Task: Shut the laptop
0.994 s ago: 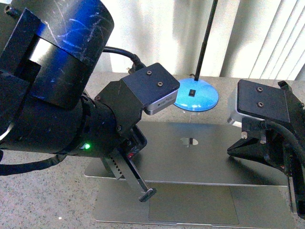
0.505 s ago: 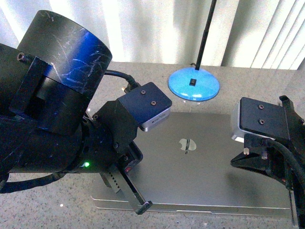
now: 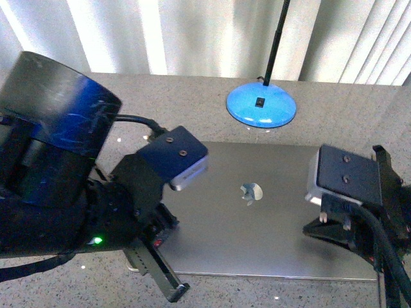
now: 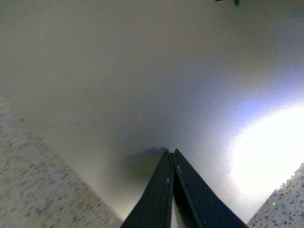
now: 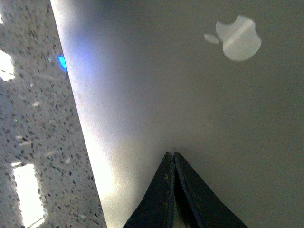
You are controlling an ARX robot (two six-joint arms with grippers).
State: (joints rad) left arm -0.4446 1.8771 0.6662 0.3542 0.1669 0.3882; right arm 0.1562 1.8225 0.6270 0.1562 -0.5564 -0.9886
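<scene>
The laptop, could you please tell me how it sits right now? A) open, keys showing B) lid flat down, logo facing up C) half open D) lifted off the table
B: in the front view the laptop lies flat with its apple logo facing up, and no keys or trackpad show.

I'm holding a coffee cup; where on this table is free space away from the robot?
Bare table lies behind the laptop, left of the blue lamp base, with a smaller patch right of it. Crowded: the laptop's near side, where left gripper and right gripper sit at the lid.
</scene>
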